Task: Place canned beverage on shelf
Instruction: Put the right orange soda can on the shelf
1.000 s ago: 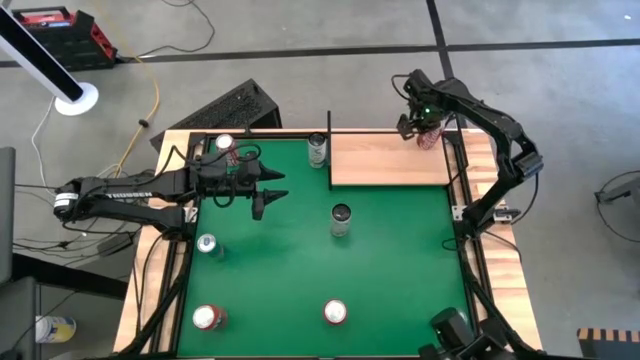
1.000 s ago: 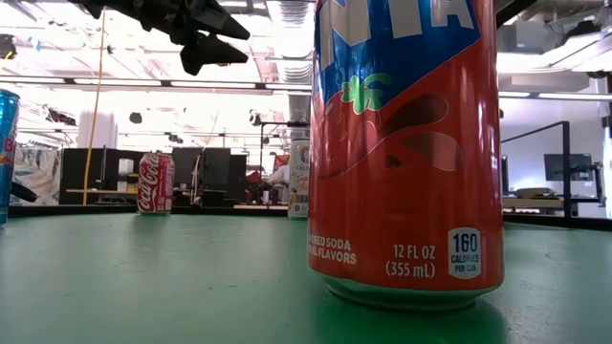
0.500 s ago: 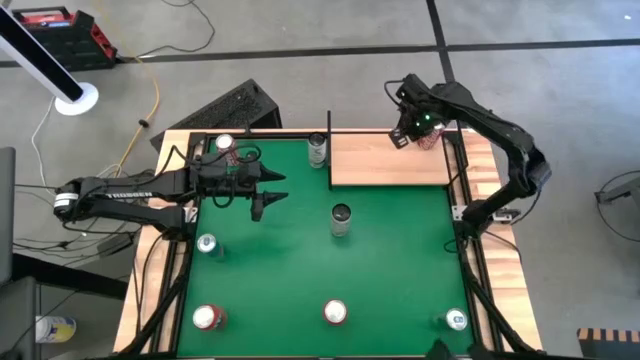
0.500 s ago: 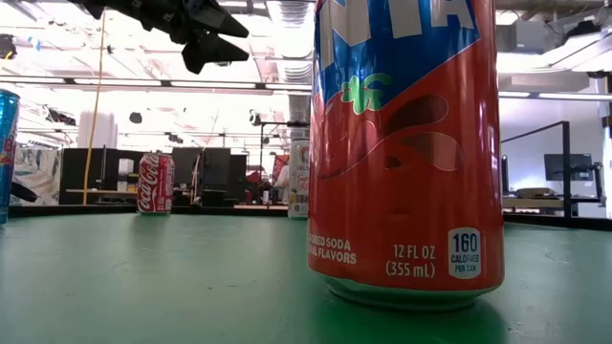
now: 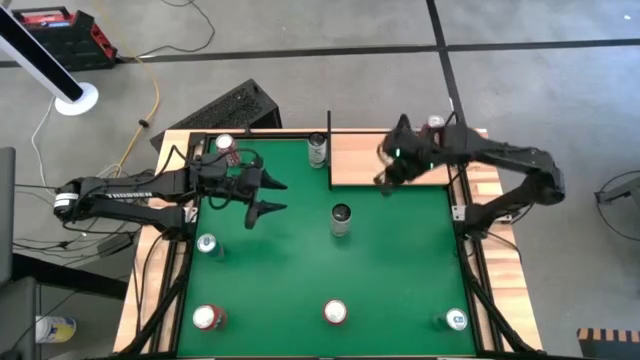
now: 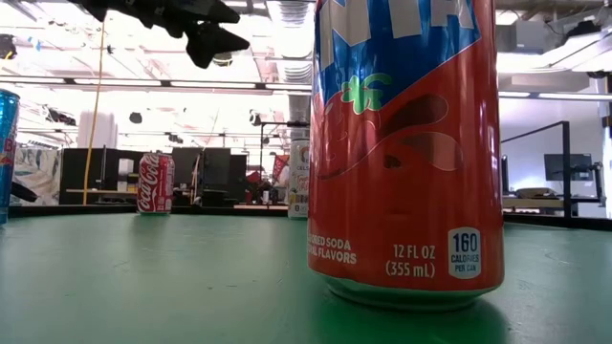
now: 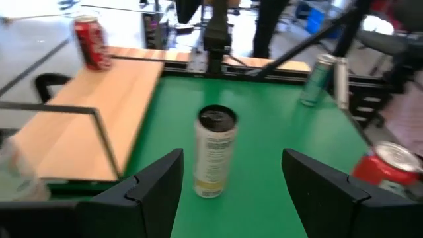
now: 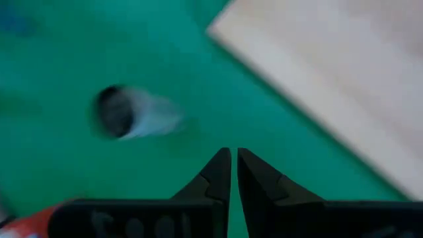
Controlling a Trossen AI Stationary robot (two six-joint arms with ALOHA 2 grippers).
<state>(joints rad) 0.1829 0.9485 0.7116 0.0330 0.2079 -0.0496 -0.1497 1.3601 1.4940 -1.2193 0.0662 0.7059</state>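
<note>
The shelf [image 5: 392, 160] carries one red can [image 5: 434, 124] at its far right corner — its remaining wood is bare. The right pincer [image 5: 383, 178], fingers nearly pressed together, hangs over the shelf's near edge. The left pincer [image 5: 265, 196] is spread, aimed at the pale can [image 5: 341, 219] standing mid-counter on open green felt.
</note>
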